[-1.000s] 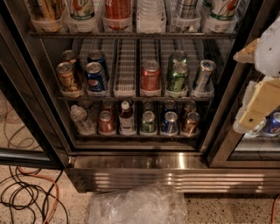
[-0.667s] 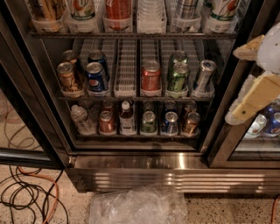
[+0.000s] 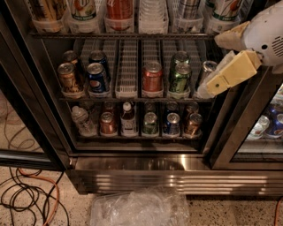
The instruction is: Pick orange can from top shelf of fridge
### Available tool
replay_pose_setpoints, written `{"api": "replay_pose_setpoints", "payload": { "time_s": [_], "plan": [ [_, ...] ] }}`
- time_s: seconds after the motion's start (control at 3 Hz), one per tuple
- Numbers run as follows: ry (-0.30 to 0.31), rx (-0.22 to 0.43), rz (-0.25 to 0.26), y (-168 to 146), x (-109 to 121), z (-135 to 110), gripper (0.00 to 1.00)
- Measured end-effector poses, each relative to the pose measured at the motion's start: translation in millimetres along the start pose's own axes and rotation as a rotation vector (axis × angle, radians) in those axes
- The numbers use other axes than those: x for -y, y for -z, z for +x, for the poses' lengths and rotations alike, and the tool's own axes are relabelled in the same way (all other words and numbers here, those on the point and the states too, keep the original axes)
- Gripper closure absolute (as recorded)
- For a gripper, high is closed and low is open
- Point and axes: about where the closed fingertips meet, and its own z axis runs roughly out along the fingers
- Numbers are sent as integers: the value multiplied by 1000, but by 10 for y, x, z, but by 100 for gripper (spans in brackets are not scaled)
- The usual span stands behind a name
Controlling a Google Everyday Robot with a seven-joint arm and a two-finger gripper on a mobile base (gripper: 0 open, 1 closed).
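orange can [image 3: 119, 9] sits in plastic tray [image 3: 118, 24] on top shelf [image 3: 132, 35] of fridge [image 3: 132, 164], about mid-rail, only lower body in view. gripper [image 3: 215, 63] at right edge beside middle rack [image 3: 132, 99], well apart from can, fingers [image 3: 234, 70] look spread, pinching nothing afaict. crumpled plastic bag [image 3: 139, 207] on floor [image 3: 26, 176] in front

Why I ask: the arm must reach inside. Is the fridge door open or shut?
Open: the fridge door stands swung out left, cans unglazed. The gripper hangs upper right, fingers apart.
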Motion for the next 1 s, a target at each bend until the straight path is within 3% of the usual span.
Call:
{"api": "replay_pose_setpoints", "payload": {
  "time_s": [0.33, 1.0],
  "plan": [
    [-33, 26, 17, -2, -10, 19, 0],
    [-182, 151, 127, -296, -400, -253, 0]
  ]
}}
